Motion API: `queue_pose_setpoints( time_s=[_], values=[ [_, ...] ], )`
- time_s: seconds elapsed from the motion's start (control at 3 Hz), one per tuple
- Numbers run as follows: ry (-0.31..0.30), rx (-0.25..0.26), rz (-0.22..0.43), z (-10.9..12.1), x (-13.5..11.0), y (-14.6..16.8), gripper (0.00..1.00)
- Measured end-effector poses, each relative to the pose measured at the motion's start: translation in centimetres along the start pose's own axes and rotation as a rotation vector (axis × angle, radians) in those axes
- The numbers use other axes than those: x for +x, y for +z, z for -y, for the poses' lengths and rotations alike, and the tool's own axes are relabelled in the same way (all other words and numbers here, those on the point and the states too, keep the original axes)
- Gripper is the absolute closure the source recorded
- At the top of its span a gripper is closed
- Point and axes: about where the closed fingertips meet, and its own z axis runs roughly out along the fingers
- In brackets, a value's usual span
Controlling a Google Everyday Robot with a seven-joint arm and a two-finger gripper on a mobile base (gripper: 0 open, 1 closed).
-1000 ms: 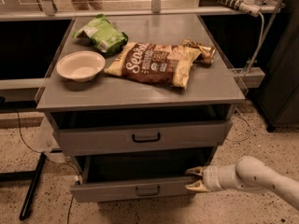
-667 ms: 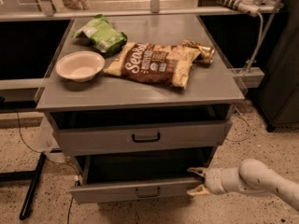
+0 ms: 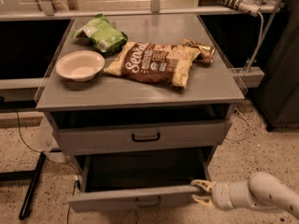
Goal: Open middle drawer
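middle drawer: sits pulled well out, below the shut upper drawer | gripper: low right, fingers spread, hooked on its front's right end, I reckon for dragging | handle: untouched

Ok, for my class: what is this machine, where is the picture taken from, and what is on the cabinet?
One picture looks down at the front of a grey metal cabinet; where the camera sits is not known. The pale tube lower right is the robot's arm, ending in a pincer at the right end of the pulled-out grey metal middle drawer; whether it grips is unclear. On top lie a white bowl, a green bag, a brown snack bag and a shiny packet.
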Motion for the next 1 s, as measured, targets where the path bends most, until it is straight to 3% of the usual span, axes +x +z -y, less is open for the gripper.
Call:
queue_pose_setpoints(
  time_s=[0.33, 0.67, 1.0],
  values=[
    [0.0, 0.0, 0.0, 0.23, -0.45, -0.58, 1.0],
    [0.0, 0.0, 0.0, 0.32, -0.7, -0.83, 1.0],
    [0.0, 0.0, 0.0, 0.31, -0.7, -0.83, 0.81]
  ],
)
